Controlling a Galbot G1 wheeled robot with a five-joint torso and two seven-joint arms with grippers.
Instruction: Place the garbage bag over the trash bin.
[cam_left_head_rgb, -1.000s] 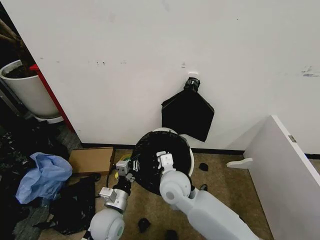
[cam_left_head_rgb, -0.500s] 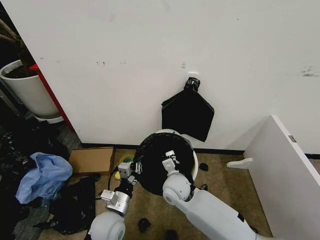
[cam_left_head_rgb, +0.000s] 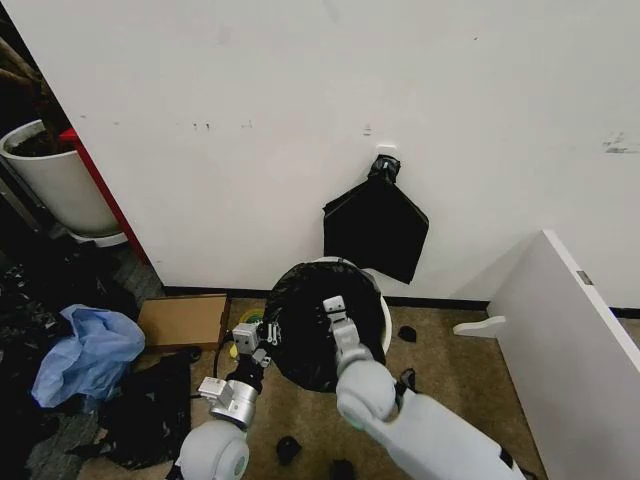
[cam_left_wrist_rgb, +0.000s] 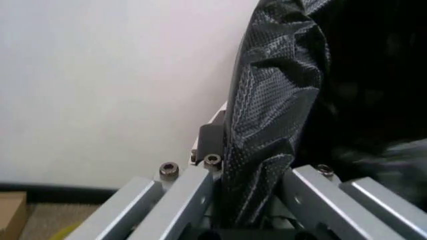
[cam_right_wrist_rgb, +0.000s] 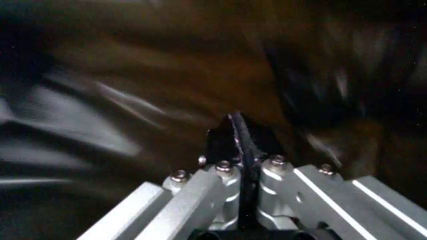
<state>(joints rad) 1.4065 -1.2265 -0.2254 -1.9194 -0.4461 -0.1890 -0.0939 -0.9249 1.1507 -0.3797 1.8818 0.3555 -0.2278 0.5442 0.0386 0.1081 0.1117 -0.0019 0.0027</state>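
1. Head view: the garbage bag (cam_left_head_rgb: 312, 325) is stretched over the mouth of the trash bin (cam_left_head_rgb: 382, 318), which sits on the brown floor (cam_left_head_rgb: 455, 380) right up against the white wall (cam_left_head_rgb: 300, 120). Just a sliver of white rim peeks out on the far and right sides. The left gripper (cam_left_head_rgb: 268, 338) is at the bag's left edge; the right gripper (cam_left_head_rgb: 328, 310) is pressed into the black plastic near the middle of the opening.
2. Room to move is tight: wall directly behind the bin, a white panel (cam_left_head_rgb: 565, 340) leaning in at the right, a flat cardboard box (cam_left_head_rgb: 182, 320) on the left. More black bags (cam_left_head_rgb: 376, 228) hang from a white clip (cam_left_head_rgb: 385, 152) on the wall just above the bin. A blue plastic heap (cam_left_head_rgb: 88, 352) and dark scrap plastic (cam_left_head_rgb: 150, 410) sit further left, plus a white planter pot (cam_left_head_rgb: 55, 185) by the wall.
3. Left wrist view: the jaws are clamped on a fold of the bag's film, textured black plastic running up between them, white wall beyond.
4. Right wrist view: blurry, but the jaws are closed together on a thin strip of the bag, black plastic all around.
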